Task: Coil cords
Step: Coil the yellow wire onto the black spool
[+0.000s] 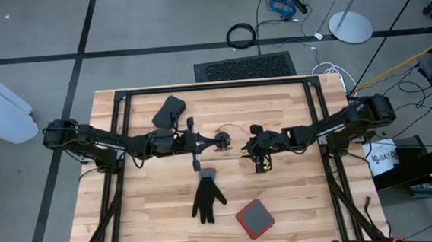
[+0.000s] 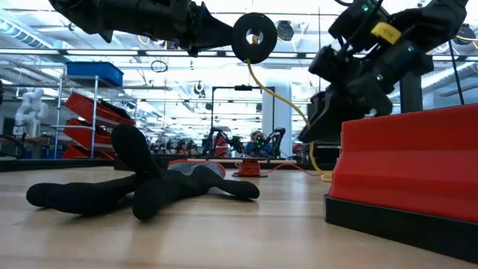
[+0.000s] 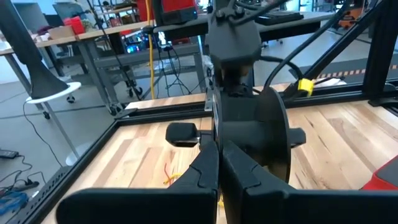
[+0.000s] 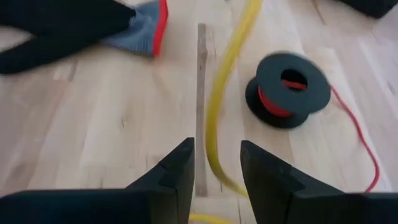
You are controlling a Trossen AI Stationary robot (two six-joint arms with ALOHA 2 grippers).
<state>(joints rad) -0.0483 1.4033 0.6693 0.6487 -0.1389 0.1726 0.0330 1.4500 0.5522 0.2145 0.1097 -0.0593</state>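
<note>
- Our left claw (image 2: 224, 33) is closed on a black spool (image 2: 254, 36), holding it in the air above the middle of the table (image 1: 298, 199); the grip is at the spool's rim, edge-on between the fingers.
- Our right claw (image 4: 216, 168) stands parted, its two fingers (image 4: 177, 177) straddling the yellow cord (image 4: 227, 81) just above the wood; we judge it not yet pinched.
- The yellow cord runs from the raised spool down to the table near the right claw, hanging in a slack curve.
- It looks thin, light and limp, with a little spring; we expect it to slide through a loose pinch and to twist if pulled hard.
- We would take it close to the spool, where the run is short, and feed it with light tension.
- A second spool (image 4: 287, 90) with red cord (image 4: 357, 140) lies flat on the table beside the yellow run; it looks light enough to skid if its cord is tugged.
- A black glove (image 1: 207, 196) and a red box (image 1: 255, 218) lie nearer the front edge, apart from the cords.
</note>
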